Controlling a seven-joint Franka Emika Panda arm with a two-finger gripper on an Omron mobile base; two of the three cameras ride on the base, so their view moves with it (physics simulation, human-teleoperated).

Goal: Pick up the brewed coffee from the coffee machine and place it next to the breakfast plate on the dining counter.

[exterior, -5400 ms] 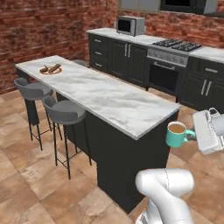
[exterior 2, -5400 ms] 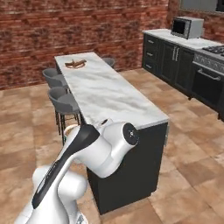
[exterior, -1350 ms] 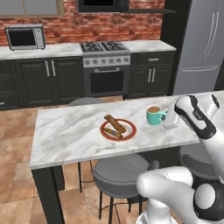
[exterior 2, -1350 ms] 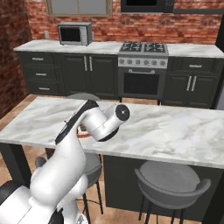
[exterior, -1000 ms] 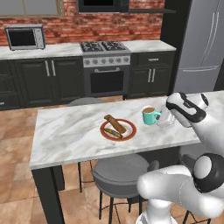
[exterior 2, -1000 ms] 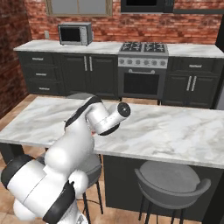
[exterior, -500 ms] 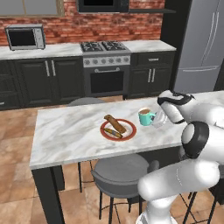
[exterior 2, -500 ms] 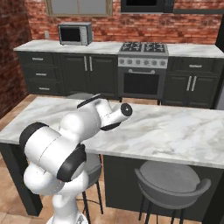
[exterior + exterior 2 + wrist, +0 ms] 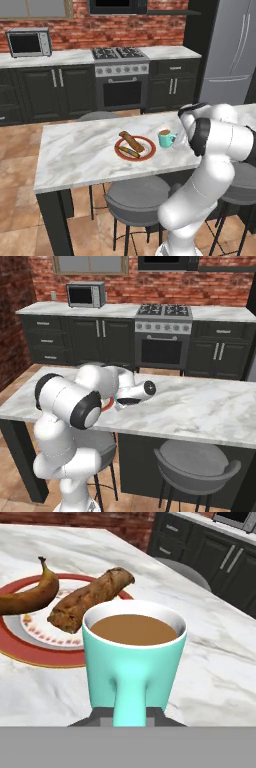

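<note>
The small teal mug (image 9: 132,657) of brown coffee fills the middle of the hand view, its handle turned toward the camera. My gripper (image 9: 131,713) is shut on that handle. Just beyond the mug lies the white, red-rimmed breakfast plate (image 9: 30,654) with brown food pieces. In the left base view the mug (image 9: 165,138) stands low over the marble dining counter (image 9: 80,155), just right of the plate (image 9: 146,155), with my gripper (image 9: 179,140) to the right of it. Whether the mug's base touches the counter I cannot tell. In the right base view my arm hides the mug; a bit of the plate's red rim (image 9: 106,404) shows.
Round grey stools (image 9: 137,192) (image 9: 195,461) stand under the counter's near edge. Across the floor run dark cabinets with a stove (image 9: 120,55) and a microwave (image 9: 27,42); a grey fridge (image 9: 230,50) stands at the right. The counter stretches bare to the right (image 9: 210,406).
The base drove round to the counter's stool side. Over the last second my gripper carried the mug left and down, close beside the plate.
</note>
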